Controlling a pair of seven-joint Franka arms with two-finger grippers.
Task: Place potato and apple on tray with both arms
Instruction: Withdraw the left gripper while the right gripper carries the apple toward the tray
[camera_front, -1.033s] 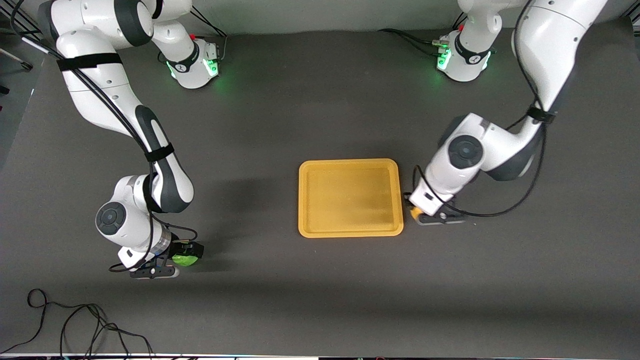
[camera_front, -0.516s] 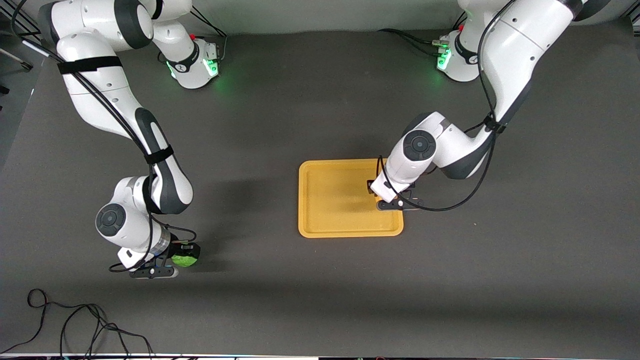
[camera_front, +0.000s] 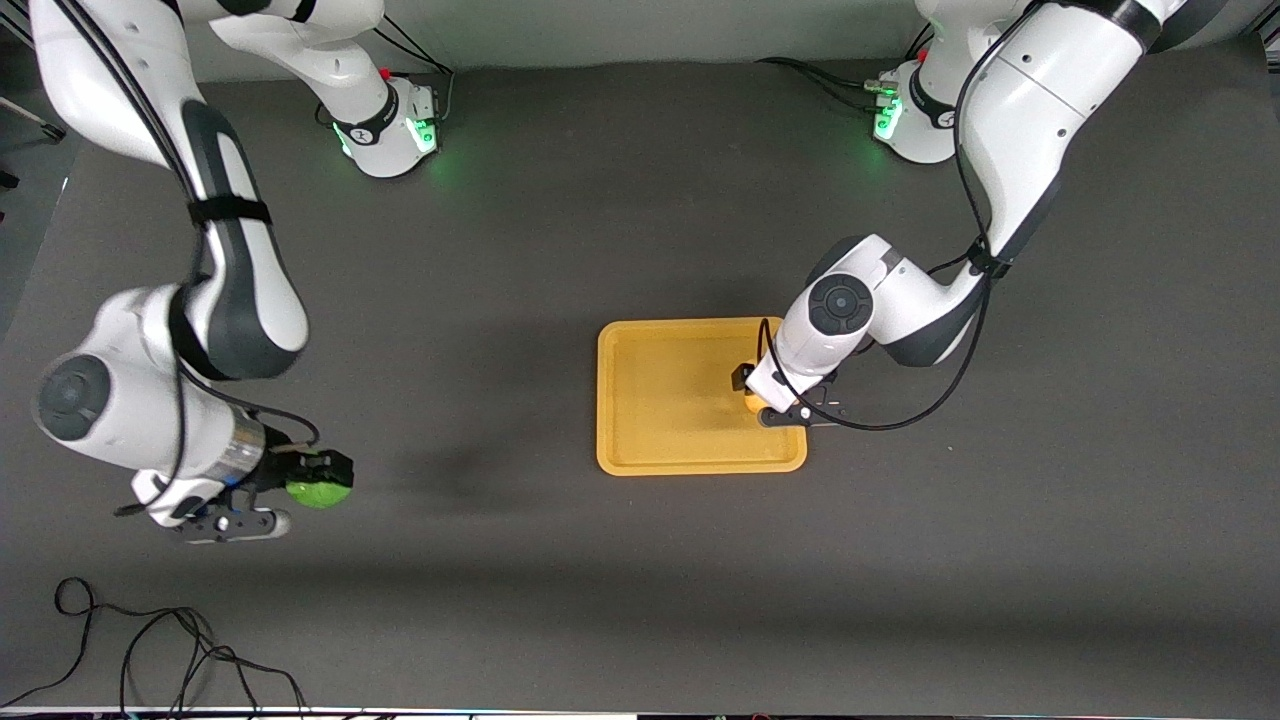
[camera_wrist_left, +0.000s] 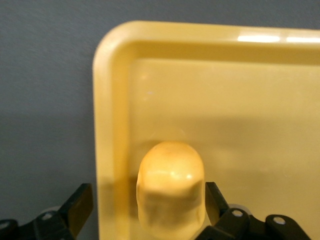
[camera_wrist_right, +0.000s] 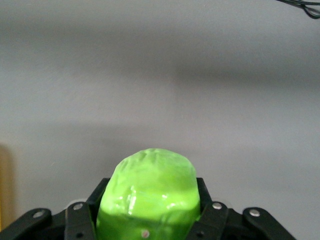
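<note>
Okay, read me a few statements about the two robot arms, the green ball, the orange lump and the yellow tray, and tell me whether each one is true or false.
1. The right gripper is shut on the small bright green roundish apple. True.
2. The apple lies in the flat rectangular yellow-orange plastic tray. False: it is held over bare table toward the right arm's end, away from the tray.
3. The small yellow-orange oval potato is inside the tray's rim, near a corner. True.
4. The left gripper is clamped tight on the potato. False: its fingers are spread, with a gap showing at one side of the potato.
5. Both grippers are over the tray. False: only the left one is.
</note>
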